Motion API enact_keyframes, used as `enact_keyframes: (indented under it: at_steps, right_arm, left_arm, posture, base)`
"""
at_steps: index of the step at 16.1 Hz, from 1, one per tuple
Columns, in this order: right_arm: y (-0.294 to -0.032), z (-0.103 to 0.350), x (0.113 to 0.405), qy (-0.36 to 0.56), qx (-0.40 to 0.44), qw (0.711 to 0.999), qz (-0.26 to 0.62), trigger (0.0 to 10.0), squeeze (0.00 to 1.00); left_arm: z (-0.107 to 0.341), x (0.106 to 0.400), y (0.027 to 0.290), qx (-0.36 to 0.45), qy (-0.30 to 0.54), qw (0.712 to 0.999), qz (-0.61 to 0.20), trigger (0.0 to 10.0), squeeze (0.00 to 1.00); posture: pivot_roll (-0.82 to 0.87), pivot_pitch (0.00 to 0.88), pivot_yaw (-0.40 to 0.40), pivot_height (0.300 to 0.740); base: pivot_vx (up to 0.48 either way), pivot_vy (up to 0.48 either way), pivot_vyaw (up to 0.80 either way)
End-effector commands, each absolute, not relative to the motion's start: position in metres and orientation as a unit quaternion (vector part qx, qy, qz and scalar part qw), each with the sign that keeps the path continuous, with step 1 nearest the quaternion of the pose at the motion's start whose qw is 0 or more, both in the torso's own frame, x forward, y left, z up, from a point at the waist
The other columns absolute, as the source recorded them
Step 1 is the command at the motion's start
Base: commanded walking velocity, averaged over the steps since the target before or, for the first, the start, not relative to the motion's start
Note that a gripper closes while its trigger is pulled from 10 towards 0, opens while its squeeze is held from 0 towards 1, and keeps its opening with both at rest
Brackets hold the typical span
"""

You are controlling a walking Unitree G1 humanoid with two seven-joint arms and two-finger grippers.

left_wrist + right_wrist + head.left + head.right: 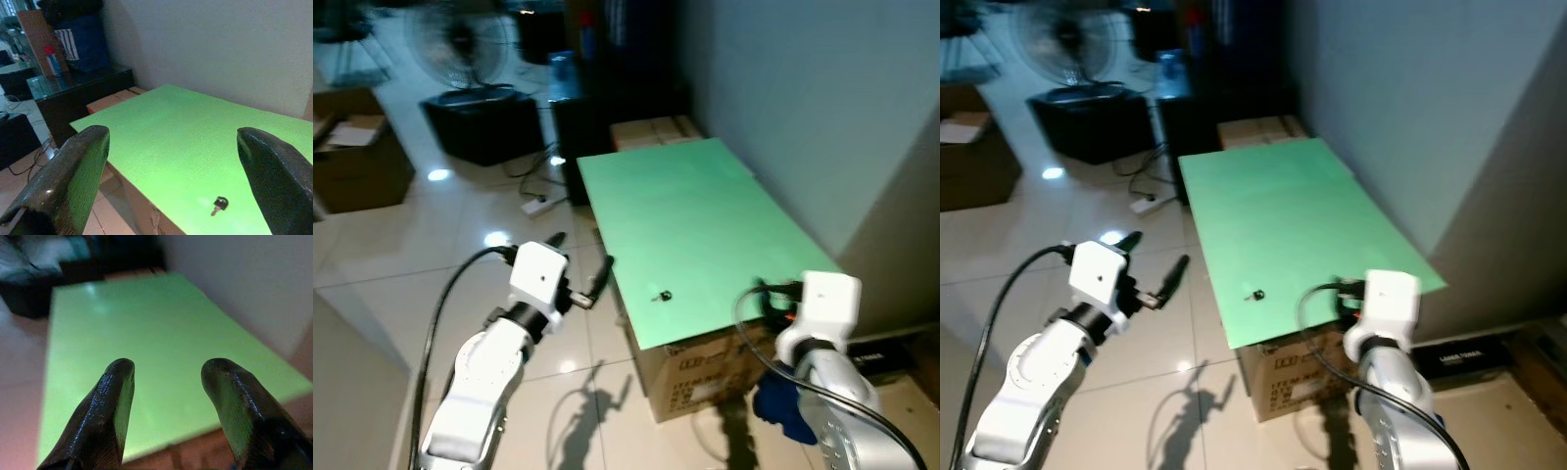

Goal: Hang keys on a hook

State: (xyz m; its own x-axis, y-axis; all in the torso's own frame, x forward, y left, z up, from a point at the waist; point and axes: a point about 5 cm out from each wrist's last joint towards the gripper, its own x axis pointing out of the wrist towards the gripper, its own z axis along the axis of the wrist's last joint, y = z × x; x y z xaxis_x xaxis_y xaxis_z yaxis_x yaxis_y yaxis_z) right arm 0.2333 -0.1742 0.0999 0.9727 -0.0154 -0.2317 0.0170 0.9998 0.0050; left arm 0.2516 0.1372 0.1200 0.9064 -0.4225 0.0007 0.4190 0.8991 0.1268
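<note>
A small dark key point(663, 296) lies alone on the green tabletop point(685, 215), close to its front left edge. It also shows in the left wrist view as the key point(218, 204). My left gripper point(579, 258) is open and empty, held over the floor just left of the table, a short way from the key. Its fingers point(80, 171) stand wide apart. My right gripper point(771, 294) hovers at the table's near right corner. It is open too, with nothing between its fingers point(115, 401), and it points along the tabletop.
The green top rests on a cardboard box point(700, 377). A grey wall point(822, 117) runs along the table's right side. A fan point(460, 44), a black cabinet point(484, 122), brown boxes point(357, 147) and a power strip point(540, 204) stand on the tiled floor to the left.
</note>
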Motion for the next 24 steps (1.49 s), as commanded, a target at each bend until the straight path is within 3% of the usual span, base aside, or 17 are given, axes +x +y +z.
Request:
enact_keyframes:
  at_steps: [1, 8, 15, 19, 24]
  right_arm:
    - [-0.174, 0.103, 0.238, 0.105, 0.007, 0.994, 0.006, 10.0, 0.0]
    - [-0.168, 0.093, 0.247, 0.112, -0.047, 0.988, 0.095, 10.0, 0.0]
    - [-0.17, 0.081, 0.241, 0.135, -0.029, 0.987, 0.08, 10.0, 0.0]
    - [-0.17, 0.076, 0.233, 0.139, -0.016, 0.987, 0.084, 10.0, 0.0]
    - [-0.165, 0.078, 0.234, 0.135, -0.013, 0.985, 0.108, 10.0, 0.0]
  left_arm:
    - [0.12, 0.254, 0.138, 0.061, -0.013, 0.977, -0.205, 10.0, 0.0]
    - [0.119, 0.249, 0.132, 0.039, -0.018, 0.974, -0.222, 10.0, 0.0]
    - [0.117, 0.247, 0.131, 0.04, -0.014, 0.971, -0.234, 10.0, 0.0]
    - [0.117, 0.246, 0.131, 0.04, -0.013, 0.97, -0.239, 10.0, 0.0]
    - [0.114, 0.244, 0.134, 0.047, -0.002, 0.968, -0.245, 10.0, 0.0]
  posture:
    - [-0.08, 0.0, 0.066, 0.74]
    - [-0.06, 0.0, 0.053, 0.74]
    - [-0.06, 0.0, 0.053, 0.74]
    - [-0.07, 0.0, 0.062, 0.74]
    - [-0.06, 0.0, 0.061, 0.74]
  base:
    - [0.0, 0.0, 0.0]
    - [0.231, 0.0, 0.53]
    - [0.376, 0.0, 0.0]
    - [0.373, 0.0, -0.6]
    - [0.0, 0.0, 0.0]
